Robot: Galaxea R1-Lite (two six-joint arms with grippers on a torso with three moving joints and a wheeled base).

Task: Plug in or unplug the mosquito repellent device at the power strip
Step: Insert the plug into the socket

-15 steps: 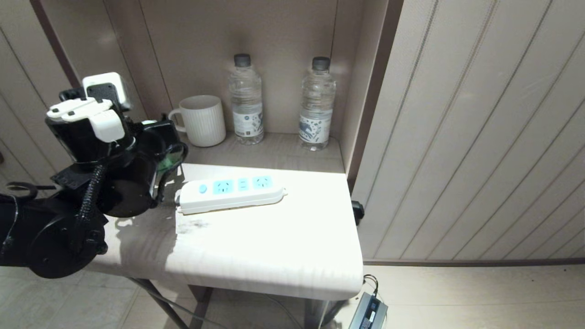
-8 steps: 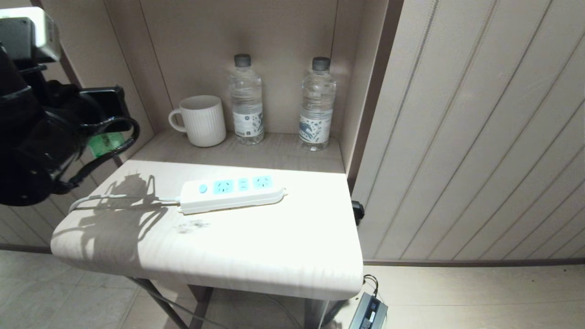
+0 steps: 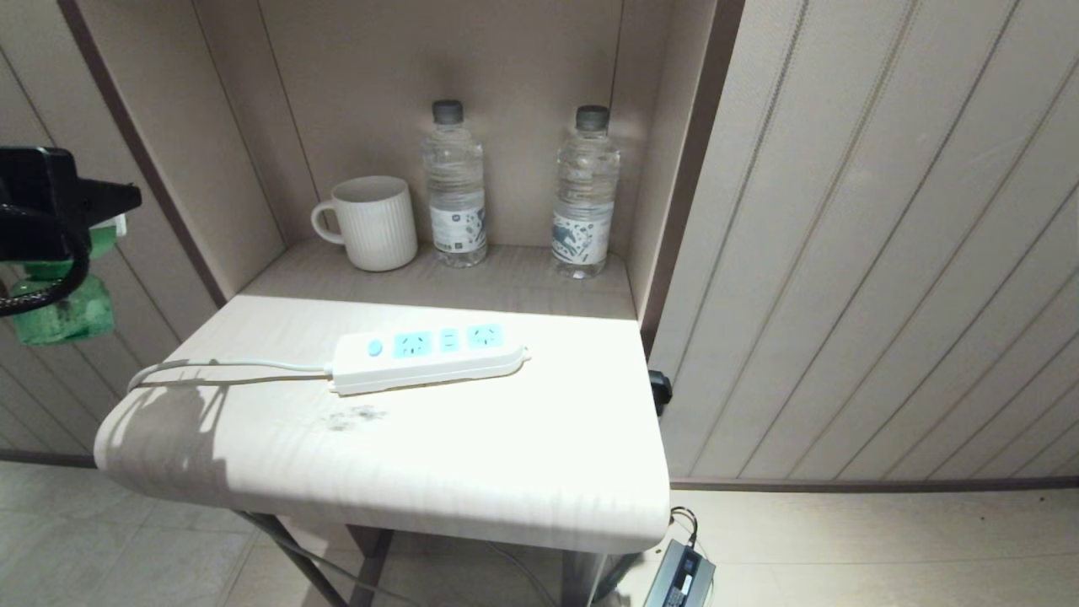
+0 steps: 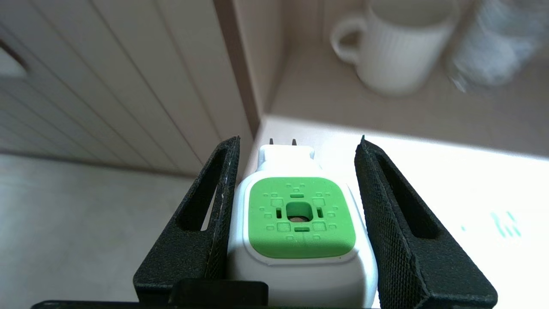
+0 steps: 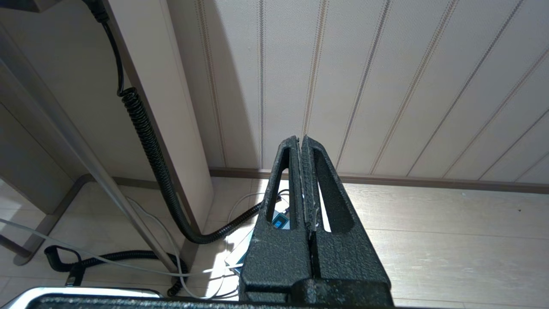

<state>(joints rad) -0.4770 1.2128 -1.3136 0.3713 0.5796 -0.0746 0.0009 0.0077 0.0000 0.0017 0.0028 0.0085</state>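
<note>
The mosquito repellent device (image 4: 300, 216), a white body with a bright green top, sits between the black fingers of my left gripper (image 4: 298, 139), which is shut on it; its two prongs point away toward the table. In the head view the left gripper (image 3: 93, 211) hangs at the far left, off the table's left edge, with the device's green bottle (image 3: 63, 310) below it. The white power strip (image 3: 426, 358) with light-blue sockets lies on the table (image 3: 472, 472), nothing plugged into it. My right gripper (image 5: 300, 138) is shut and empty, parked low and facing the wall panelling.
A white ribbed mug (image 3: 371, 221) and two clear water bottles (image 3: 455, 185) (image 3: 584, 194) stand in the niche behind the table. The strip's cord (image 3: 228, 365) runs off the left edge. A black adapter (image 3: 679, 577) lies on the floor.
My left arm has swung left and away from over the table's left part to beyond its edge, still holding the device. Strip, mug and bottles have not moved.
</note>
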